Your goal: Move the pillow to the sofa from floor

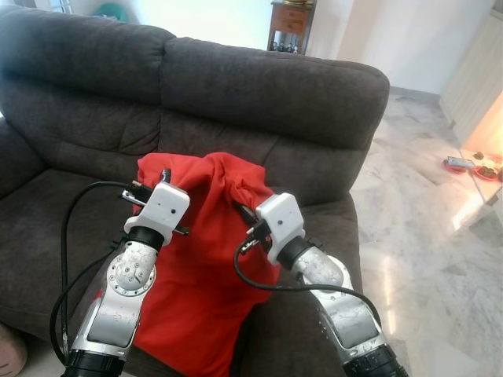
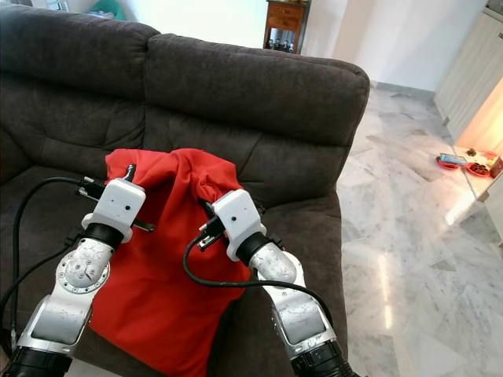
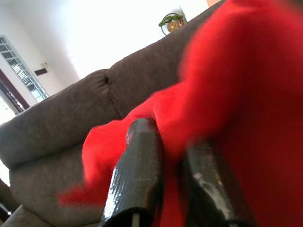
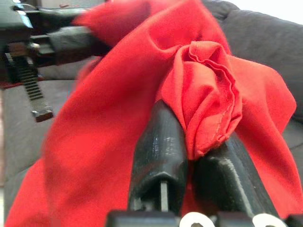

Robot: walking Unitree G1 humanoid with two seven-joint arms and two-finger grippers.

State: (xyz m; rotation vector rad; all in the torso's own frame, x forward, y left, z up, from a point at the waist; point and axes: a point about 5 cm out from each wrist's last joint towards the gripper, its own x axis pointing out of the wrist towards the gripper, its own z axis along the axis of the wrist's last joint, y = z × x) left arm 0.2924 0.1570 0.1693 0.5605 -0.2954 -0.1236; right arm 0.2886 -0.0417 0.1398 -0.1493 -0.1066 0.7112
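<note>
Pillow [image 1: 200, 275], red, hangs betw both grippers over sofa [image 1: 259, 94] seat, lower end near front edge. Left gripper [image 3: 165, 182] pinches a fold of its fabric at upper left corner. Right gripper [image 4: 194, 156] clamped on bunched cloth at upper right corner, w/ black cable [image 1: 267, 284] looping below its wrist.

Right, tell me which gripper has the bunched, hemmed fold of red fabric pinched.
The right gripper: a gathered, stitched fold of the red pillow bulges between its fingers. The left gripper pinches a flatter edge.
</note>
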